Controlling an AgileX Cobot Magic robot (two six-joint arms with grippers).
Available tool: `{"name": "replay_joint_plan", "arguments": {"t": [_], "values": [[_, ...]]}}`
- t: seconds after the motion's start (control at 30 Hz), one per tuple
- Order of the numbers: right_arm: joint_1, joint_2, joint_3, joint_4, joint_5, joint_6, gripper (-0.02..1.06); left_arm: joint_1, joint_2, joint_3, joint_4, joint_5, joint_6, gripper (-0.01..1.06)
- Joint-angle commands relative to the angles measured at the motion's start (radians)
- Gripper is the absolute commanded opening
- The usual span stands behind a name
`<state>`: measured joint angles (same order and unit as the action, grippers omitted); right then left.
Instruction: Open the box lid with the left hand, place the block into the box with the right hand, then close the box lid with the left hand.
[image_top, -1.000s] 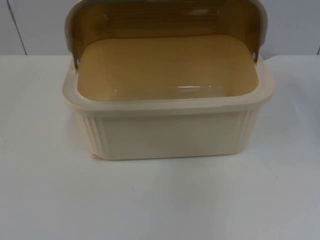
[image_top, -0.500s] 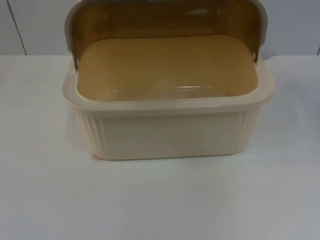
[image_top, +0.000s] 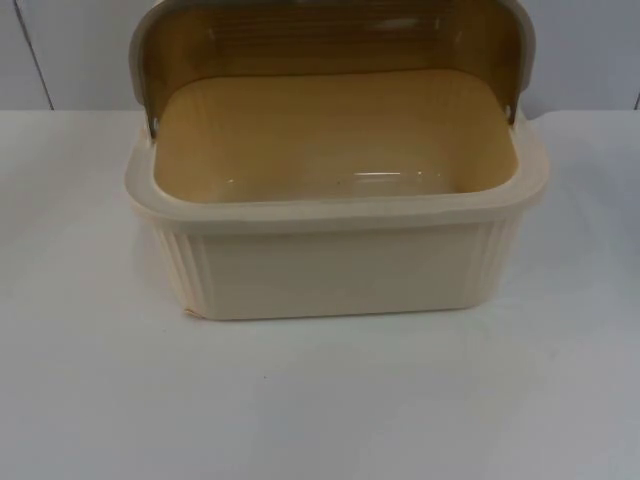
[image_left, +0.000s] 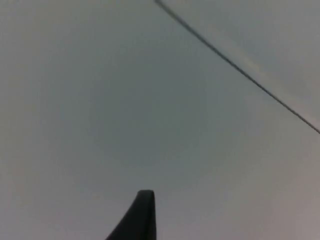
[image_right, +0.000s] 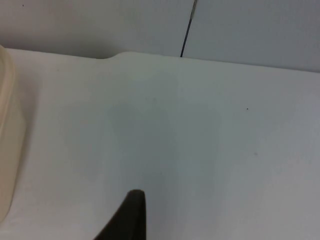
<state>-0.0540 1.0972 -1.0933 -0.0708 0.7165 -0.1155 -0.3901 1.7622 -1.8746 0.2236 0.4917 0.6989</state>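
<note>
Top view: bare white desk (image_top: 320, 400) lies nearest, then the cream box (image_top: 335, 265), its amber lid (image_top: 330, 40) raised toward the grey wall (image_top: 580, 50). Right gripper (image_right: 131, 220) hovers over desk beside the box; left gripper (image_left: 142, 220) faces wall. Whether either gripper is open, I cannot tell.

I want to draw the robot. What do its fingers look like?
Each wrist view shows one fingertip: the left gripper's fingertip and the right gripper's fingertip are both plain black, smooth and curved, narrowing to a blunt rounded tip, with no markings.
</note>
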Motion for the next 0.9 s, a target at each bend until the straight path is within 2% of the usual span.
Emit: {"name": "replay_joint_plan", "arguments": {"t": [0.0, 0.13, 0.23, 0.57, 0.73, 0.77, 0.8, 0.83, 0.87], "values": [[-0.005, -0.008, -0.008, 0.003, -0.004, -0.007, 1.05, -0.021, 0.02, -0.007, -0.017, -0.022, 0.056, 1.02], [-0.005, -0.008, -0.008, 0.003, -0.004, -0.007, 1.05, -0.041, 0.058, -0.007, -0.055, -0.05, 0.118, 1.02], [-0.002, -0.008, -0.008, 0.003, -0.006, -0.007, 1.05, -0.041, 0.092, -0.007, -0.162, -0.054, 0.195, 1.02], [-0.003, -0.008, -0.008, 0.005, -0.022, -0.005, 1.05, -0.038, 0.152, -0.007, -0.442, 0.119, 0.456, 0.96], [-0.003, -0.008, -0.008, 0.01, -0.022, -0.005, 1.05, -0.038, 0.171, -0.007, -0.514, 0.124, 0.508, 0.95], [-0.003, -0.008, -0.008, 0.01, -0.022, -0.005, 1.05, -0.038, 0.173, -0.007, -0.515, 0.116, 0.508, 0.91], [-0.003, -0.008, -0.008, 0.011, -0.022, -0.005, 1.05, -0.038, 0.18, -0.007, -0.519, 0.094, 0.508, 0.8], [-0.003, -0.008, -0.008, 0.011, -0.022, -0.005, 1.05, -0.038, 0.18, -0.007, -0.519, 0.094, 0.508, 0.8], [-0.003, -0.008, -0.008, 0.013, -0.02, -0.005, 1.05, -0.038, 0.185, -0.007, -0.522, 0.07, 0.506, 0.69]]}}
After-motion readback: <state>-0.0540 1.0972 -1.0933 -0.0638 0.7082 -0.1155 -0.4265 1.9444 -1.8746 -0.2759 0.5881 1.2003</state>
